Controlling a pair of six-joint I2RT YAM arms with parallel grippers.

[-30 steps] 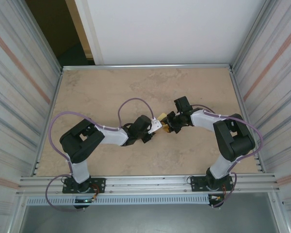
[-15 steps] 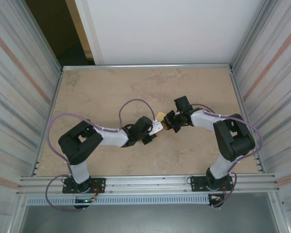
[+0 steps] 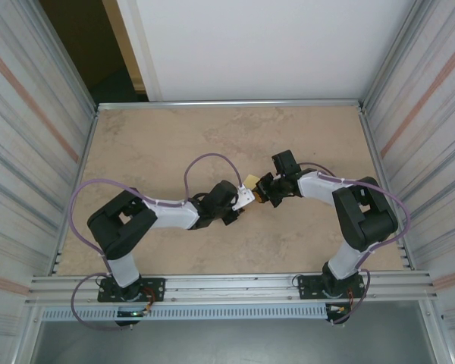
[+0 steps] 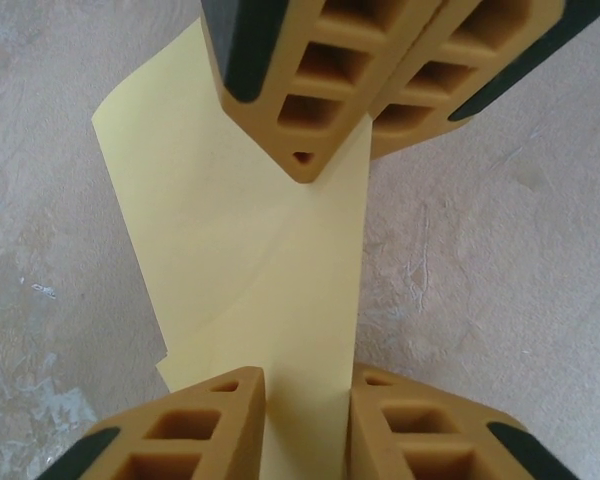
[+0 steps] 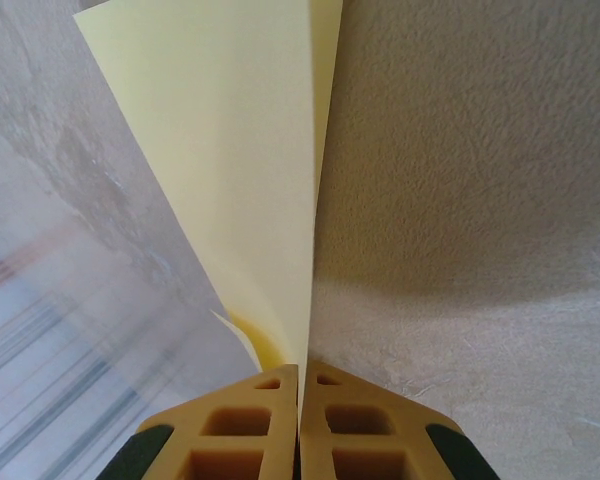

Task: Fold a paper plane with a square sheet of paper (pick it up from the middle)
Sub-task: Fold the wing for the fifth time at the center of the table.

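The pale yellow square sheet of paper is folded and creased, and hangs between the two grippers over the table's middle. My right gripper is shut on one end of it, and the paper fans out from the pinched jaws. In the left wrist view that right gripper meets the paper from the top. My left gripper has its jaws a finger's width apart; the paper lies flat-faced across the gap and passes behind one finger. From above, the left gripper and the right gripper nearly touch.
The beige table is walled by striped panels left and right. A rail runs along the near edge. Purple cables loop over the left arm.
Both grippers stay together at the table's middle with the paper between them. The left arm's elbow has shifted slightly toward the near left.
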